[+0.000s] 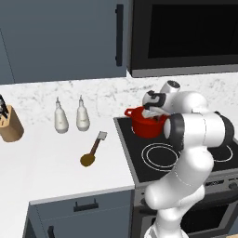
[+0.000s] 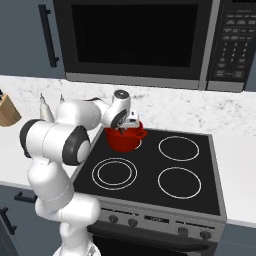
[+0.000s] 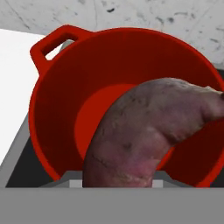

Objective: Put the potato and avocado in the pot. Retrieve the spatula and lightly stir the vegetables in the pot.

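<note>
Hand view: hand part-closed on maroon potato, directly above open red pot, its floor bare.

Maroon potato over red pot; ochre avocado, spatula on counter.

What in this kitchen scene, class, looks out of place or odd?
The spatula lies loose on the white counter, its handle end touching the avocado. Otherwise nothing looks spilled or damaged: the tool holds the potato above the red pot.
</note>
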You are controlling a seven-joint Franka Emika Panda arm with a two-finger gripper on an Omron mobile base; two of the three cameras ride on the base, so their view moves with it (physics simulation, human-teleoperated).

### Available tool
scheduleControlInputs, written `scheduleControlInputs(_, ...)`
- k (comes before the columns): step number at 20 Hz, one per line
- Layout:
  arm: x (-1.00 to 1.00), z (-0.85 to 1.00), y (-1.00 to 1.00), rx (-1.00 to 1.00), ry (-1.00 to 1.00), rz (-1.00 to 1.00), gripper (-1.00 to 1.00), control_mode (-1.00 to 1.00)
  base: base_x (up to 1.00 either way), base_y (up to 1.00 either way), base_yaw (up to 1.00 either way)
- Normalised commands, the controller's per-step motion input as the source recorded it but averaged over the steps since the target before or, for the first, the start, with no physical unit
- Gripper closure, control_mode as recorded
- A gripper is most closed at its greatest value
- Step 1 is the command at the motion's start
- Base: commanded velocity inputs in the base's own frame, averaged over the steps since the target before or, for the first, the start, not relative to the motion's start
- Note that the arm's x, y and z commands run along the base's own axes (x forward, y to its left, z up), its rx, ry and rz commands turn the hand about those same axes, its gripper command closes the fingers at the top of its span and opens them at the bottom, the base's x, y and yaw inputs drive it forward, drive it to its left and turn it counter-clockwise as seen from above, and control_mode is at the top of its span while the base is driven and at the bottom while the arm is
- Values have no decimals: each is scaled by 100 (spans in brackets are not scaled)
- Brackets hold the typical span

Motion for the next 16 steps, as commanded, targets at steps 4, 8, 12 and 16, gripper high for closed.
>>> scheduleControlInputs(4,22,-27,0,0,3,0,100,-100,0,0,0)
scheduleControlInputs(8,20,-20,0,0,0,0,100,-100,0,0,0)
scheduleControlInputs(12,21,-13,0,0,0,0,100,-100,0,0,0)
scheduleControlInputs(16,17,-29,0,-1,0,0,100,-100,0,0,0)
